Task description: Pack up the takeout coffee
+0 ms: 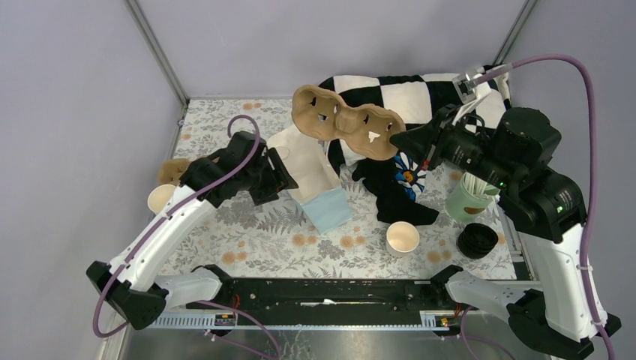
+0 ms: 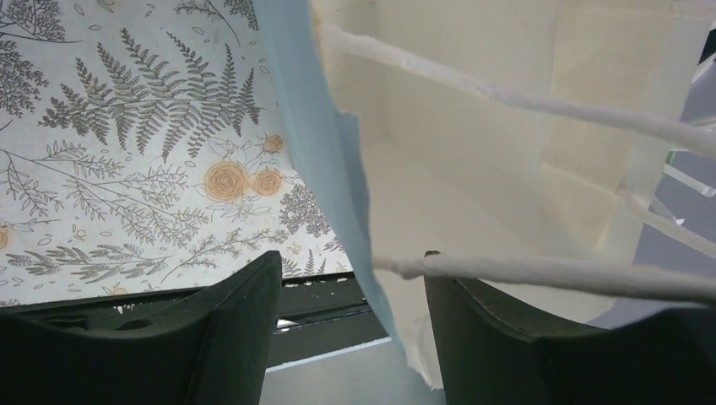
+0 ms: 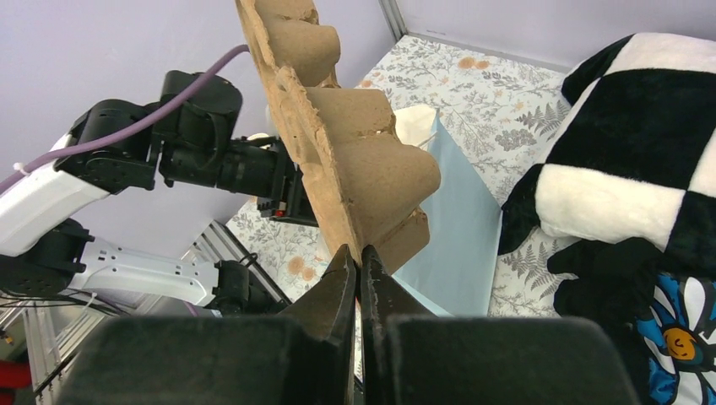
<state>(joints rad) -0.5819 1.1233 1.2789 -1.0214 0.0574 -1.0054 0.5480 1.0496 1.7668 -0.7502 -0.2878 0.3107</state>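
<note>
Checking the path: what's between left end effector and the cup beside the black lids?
The paper bag's blue end, then bare cloth to the cup; top view.

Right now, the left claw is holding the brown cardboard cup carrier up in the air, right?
No, the right claw holds the brown cardboard cup carrier up in the air. The right wrist view shows it pinching the carrier's edge.
</note>
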